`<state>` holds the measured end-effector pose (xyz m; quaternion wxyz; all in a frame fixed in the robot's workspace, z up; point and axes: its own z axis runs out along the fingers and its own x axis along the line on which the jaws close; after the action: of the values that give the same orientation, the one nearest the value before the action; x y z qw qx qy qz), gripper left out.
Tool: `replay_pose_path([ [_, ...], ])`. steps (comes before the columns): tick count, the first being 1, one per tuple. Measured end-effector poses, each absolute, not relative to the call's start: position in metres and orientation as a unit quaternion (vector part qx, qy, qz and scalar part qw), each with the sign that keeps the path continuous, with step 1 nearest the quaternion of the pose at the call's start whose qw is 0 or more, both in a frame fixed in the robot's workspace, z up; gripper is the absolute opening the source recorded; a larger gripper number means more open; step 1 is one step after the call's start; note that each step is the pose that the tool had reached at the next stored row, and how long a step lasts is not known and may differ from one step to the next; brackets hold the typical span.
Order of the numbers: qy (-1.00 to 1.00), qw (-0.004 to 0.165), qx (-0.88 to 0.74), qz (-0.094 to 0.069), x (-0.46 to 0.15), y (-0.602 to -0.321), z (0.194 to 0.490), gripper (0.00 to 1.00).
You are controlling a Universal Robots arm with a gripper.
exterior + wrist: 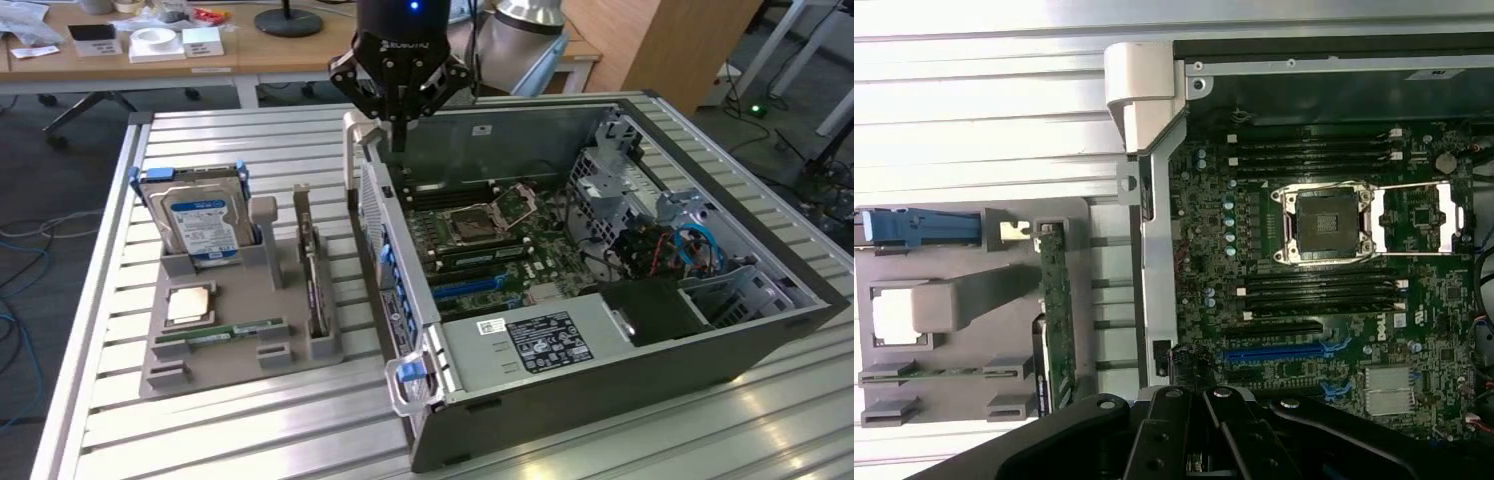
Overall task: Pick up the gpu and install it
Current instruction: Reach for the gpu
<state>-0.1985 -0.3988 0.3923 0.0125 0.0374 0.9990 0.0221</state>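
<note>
I see the black tool [396, 133] clenched on nothing, hanging over the far corner of the open dark-grey metal computer case [627, 385], on the side nearest the tray, beside the green motherboard [534, 240]. The gpu [312, 270], a thin flat card with a brownish board side, stands on edge in a slot of the grey plastic holder tray [174, 375]. The tray lies on the slatted metal tabletop [267, 430], just beside the case on the exterior view's left. The card is apart from the tool. A silver hard drive with a blue-white label [200, 222] stands in the same tray.

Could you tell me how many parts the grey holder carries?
4: hard drive upright at the far end, CPU flat, RAM stick in front, gpu on edge toward the case.
</note>
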Motion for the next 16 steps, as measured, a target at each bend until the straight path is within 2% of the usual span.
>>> replay_pose_path([
  [16,0.999,0.012,0.037,0.022,-0.220,-0.399,0.392,0.11],
])
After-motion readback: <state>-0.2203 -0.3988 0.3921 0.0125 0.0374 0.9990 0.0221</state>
